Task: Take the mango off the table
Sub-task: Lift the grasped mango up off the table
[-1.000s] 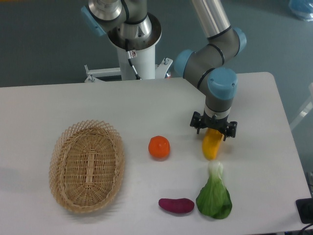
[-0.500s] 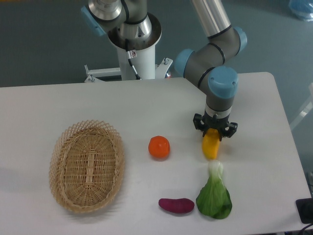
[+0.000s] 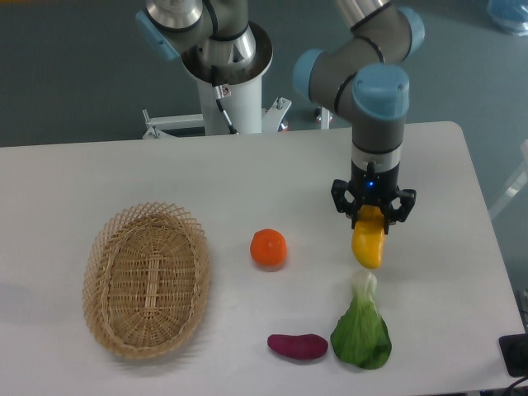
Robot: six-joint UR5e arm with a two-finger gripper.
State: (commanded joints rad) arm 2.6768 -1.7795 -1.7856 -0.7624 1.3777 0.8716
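Worktop is white, and above its right part you see the mango, a smooth yellow-orange oval hanging long end down, lifted just over the leafy green. Half a second ago it lay lower, by the green's pale tip; now it has risen and shifted slightly right. Your arm stands upright, wrist pointing straight down, and the hand is clamped on the mango's top end. Orange fruit sits well to its left.
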